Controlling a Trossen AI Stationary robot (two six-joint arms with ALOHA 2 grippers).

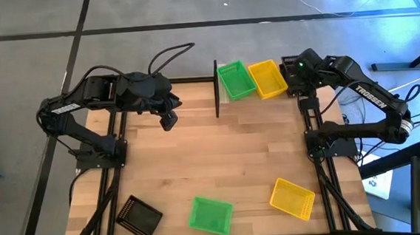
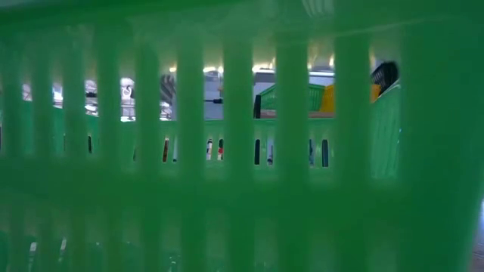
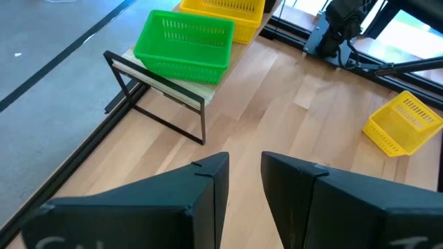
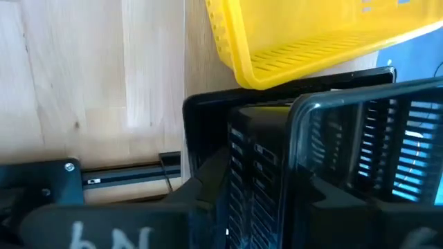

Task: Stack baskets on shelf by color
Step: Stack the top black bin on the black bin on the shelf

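The shelf (image 3: 173,86) stands at the table's far edge. A green basket (image 1: 235,80) and a yellow basket (image 1: 268,78) rest on it side by side. My right gripper (image 1: 294,73) is at the shelf's right end, shut on a black basket (image 4: 332,159) next to the yellow one (image 4: 304,41). My left gripper (image 1: 168,120) hangs open and empty over the table left of the shelf. It also shows in the left wrist view (image 3: 242,187). A black (image 1: 139,216), a green (image 1: 210,214) and a yellow basket (image 1: 292,198) lie near the near edge. My right gripper holds the black basket by a mesh wall (image 4: 256,173), coming from the table's right side. The basket fills the lower right of the wrist view and hides the fingertips, so the kind of hold does not show. A second black rim (image 4: 208,111) shows around it, right beside the yellow basket.
The green basket on the table (image 2: 242,151) stands right before the low camera and covers nearly all of that view. A thin black shelf post (image 1: 216,87) stands left of the shelved green basket. Bare tabletop (image 1: 235,153) lies between the shelf and the three loose baskets.
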